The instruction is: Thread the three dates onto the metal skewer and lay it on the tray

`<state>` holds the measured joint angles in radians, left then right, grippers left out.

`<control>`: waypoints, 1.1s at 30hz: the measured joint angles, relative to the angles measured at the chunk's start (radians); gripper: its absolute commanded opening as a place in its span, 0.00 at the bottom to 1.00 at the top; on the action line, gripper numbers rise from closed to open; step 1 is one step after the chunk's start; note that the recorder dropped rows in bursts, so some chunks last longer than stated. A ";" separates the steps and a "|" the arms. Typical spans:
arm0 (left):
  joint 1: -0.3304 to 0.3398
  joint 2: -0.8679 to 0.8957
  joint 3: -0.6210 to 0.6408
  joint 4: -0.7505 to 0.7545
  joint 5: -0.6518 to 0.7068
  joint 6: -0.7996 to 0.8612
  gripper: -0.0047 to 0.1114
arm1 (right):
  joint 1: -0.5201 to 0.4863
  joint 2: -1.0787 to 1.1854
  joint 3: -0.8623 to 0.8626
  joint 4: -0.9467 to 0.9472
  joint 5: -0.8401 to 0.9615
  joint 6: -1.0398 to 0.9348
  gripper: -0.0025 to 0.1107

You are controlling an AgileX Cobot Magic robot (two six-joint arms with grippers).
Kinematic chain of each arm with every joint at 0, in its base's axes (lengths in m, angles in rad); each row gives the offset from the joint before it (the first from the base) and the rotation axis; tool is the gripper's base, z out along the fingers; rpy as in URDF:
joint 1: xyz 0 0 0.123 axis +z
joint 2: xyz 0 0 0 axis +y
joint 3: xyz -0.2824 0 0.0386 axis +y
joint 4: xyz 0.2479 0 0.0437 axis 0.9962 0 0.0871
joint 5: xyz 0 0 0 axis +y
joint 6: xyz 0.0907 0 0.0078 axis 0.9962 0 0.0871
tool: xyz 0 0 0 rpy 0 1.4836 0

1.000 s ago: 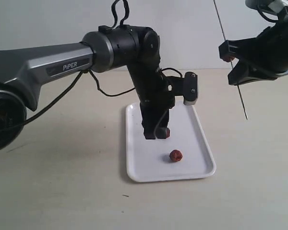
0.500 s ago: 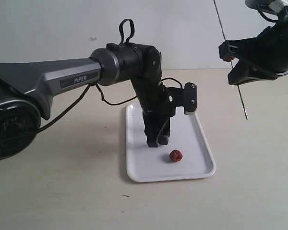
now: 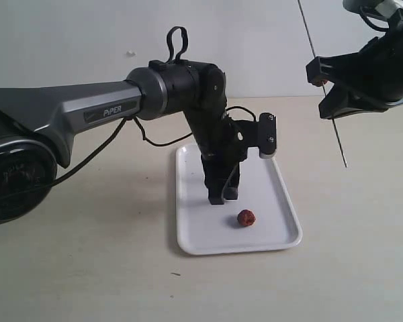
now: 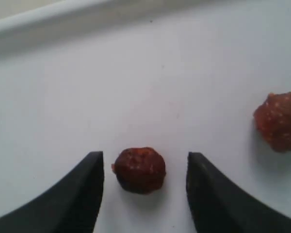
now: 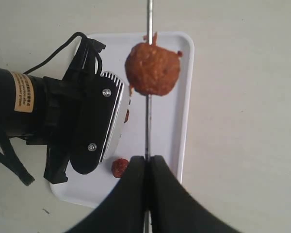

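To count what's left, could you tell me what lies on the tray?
Two dates: one within the open left claw, another loose nearby. The arm covers part of the tray.

Exterior frontal, wide; left wrist close above tray [image 4: 136,73], right wrist higher, sharing it

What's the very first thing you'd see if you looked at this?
The big grey arm reaches down onto the white tray, and its open left gripper straddles a small date. High on the right of the exterior view, the right gripper pinches a thin metal skewer with a second date already stuck on it.
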<state>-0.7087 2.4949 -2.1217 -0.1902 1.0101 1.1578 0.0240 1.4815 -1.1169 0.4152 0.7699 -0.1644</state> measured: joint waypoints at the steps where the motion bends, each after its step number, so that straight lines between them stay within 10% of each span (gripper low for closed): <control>1: 0.000 0.000 0.000 -0.002 0.000 -0.002 0.48 | 0.000 0.000 0.000 0.000 0.000 0.000 0.02; 33: 0.000 0.004 0.000 -0.028 -0.016 -0.026 0.48 | 0.000 0.000 0.000 0.000 0.000 -0.006 0.02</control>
<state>-0.7087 2.4990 -2.1217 -0.2178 0.9941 1.1321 0.0240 1.4815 -1.1169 0.4152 0.7699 -0.1702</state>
